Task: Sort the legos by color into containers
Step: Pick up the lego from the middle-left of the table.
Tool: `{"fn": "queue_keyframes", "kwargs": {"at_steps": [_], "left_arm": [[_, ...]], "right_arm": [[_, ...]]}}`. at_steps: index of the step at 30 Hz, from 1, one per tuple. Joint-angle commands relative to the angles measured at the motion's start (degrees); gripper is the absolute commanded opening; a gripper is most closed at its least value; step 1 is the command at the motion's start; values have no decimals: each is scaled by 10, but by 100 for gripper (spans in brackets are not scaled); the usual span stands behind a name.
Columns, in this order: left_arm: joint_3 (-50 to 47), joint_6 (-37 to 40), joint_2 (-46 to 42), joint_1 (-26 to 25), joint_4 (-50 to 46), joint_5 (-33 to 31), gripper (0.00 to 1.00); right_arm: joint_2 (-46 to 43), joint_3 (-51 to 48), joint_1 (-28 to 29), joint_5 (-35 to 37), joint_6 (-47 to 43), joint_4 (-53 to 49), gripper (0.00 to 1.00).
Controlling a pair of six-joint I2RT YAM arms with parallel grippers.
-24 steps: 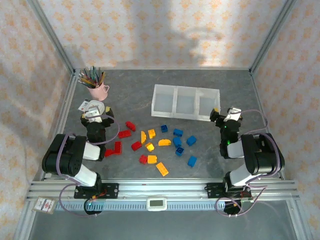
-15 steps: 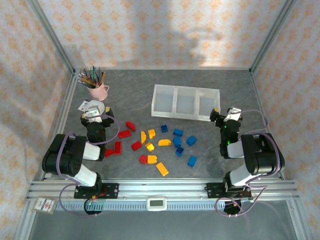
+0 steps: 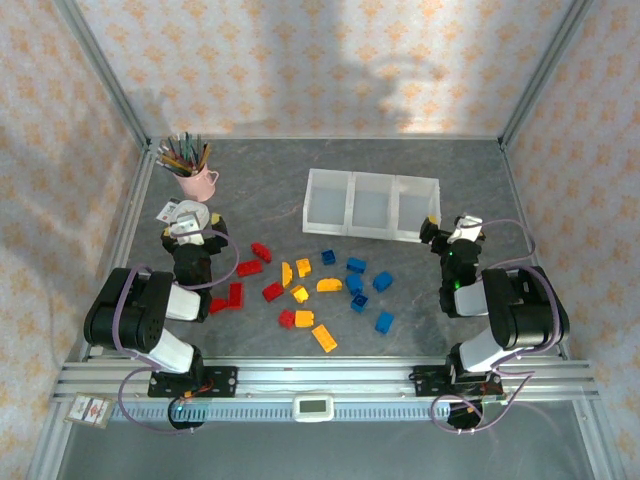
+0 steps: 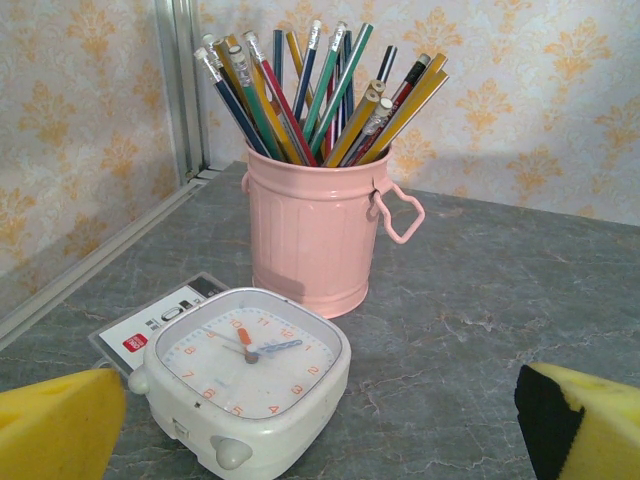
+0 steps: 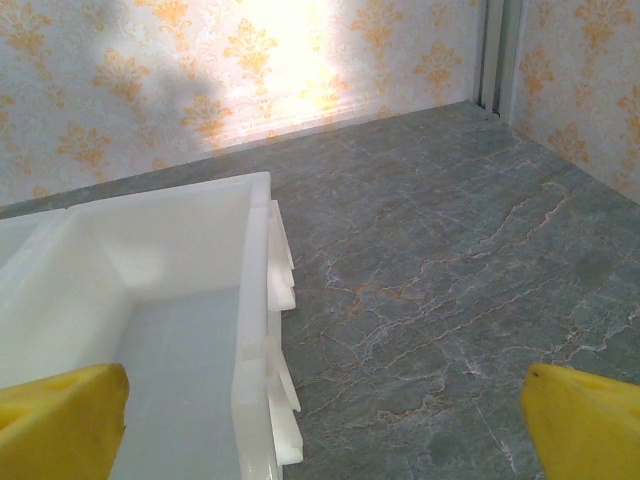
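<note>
Top external: legos [image 3: 329,285] loose mid-tabletop [image 3: 260,190], containers [image 3: 351,205] just beyond; left hand [image 3: 190,224] wide near clock [image 4: 245,375], right hand [image 3: 450,229] wide at containers' right end.

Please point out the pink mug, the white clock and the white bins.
pink mug [image 4: 312,240]: left wrist view, front wall.
white clock [image 4: 248,355]: left wrist view, dial.
white bins [image 5: 255,300]: right wrist view, side wall.
</note>
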Motion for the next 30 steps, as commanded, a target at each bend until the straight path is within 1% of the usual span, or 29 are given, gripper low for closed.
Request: {"fn": "queue_keyframes", "kwargs": {"at_steps": [1, 10, 12, 15, 18, 20, 22, 26, 28, 30], "left_arm": [[3, -1, 2, 1, 16, 1, 99], [-6, -4, -10, 2, 24, -3, 99], [-10, -5, -33, 2, 11, -8, 99], [-6, -9, -96, 2, -53, -16, 99], [6, -21, -173, 2, -138, -12, 100], [27, -44, -230, 2, -229, -13, 99], [48, -76, -281, 3, -305, -8, 99], [56, -128, -345, 6, -366, 30, 99], [59, -175, -369, 7, -391, 53, 99], [54, -198, -388, 8, -401, 74, 99]], "right_arm": [[-4, 5, -1, -1, -7, 17, 100], [-6, 2, -1, -1, -7, 22, 100], [-16, 5, -1, 4, -3, 7, 100], [-56, 4, -1, 10, -1, -20, 100], [-109, 9, -1, 34, 15, -76, 100], [-150, 26, -1, 54, 42, -145, 100], [-189, 46, -1, 57, 71, -211, 100], [-242, 94, -1, 47, 146, -347, 100], [-259, 112, -1, 60, 217, -411, 100], [-270, 131, -1, 64, 276, -488, 100]]}}
